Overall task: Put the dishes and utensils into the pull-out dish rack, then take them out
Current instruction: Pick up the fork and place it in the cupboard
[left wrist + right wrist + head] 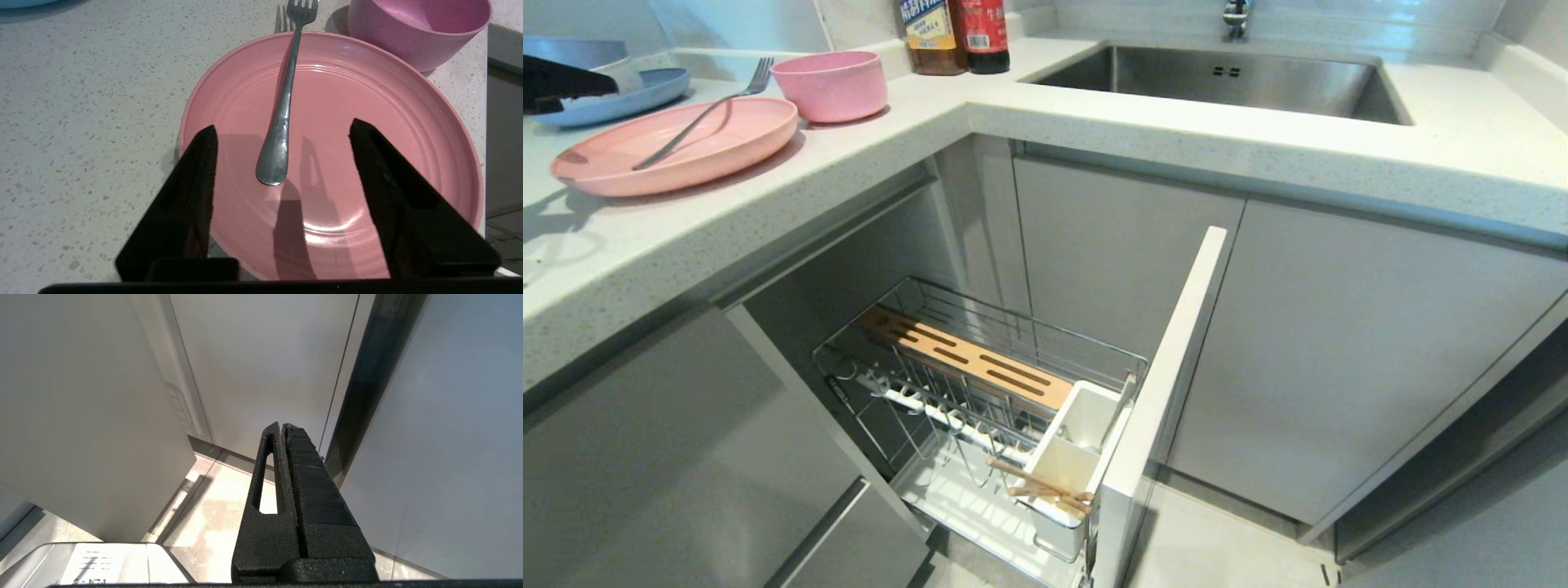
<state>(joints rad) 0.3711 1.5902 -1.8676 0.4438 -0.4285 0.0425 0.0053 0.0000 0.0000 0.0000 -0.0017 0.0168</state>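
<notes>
two pink dishes sit on the counter, chopsticks in the rack

left pincer (pixel 282 132) hangs over the pink plate (pixel 367 134), jaws spread wide and gripping nothing. the fork (pixel 284 110) lies between them on the plate, handle end on the plate's floor, tines resting over the far rim. the pink bowl (pixel 416 28) stands upright just beside the plate on the speckled counter (pixel 81 122). below the counter, the pull-out dish rack (pixel 980 408) is drawn out, and the chopsticks (pixel 1045 487) lean in its white utensil cup (pixel 1074 457). right pincer (pixel 284 428) hangs low by the cabinet doors (pixel 265 355), jaws pressed together, empty
</notes>
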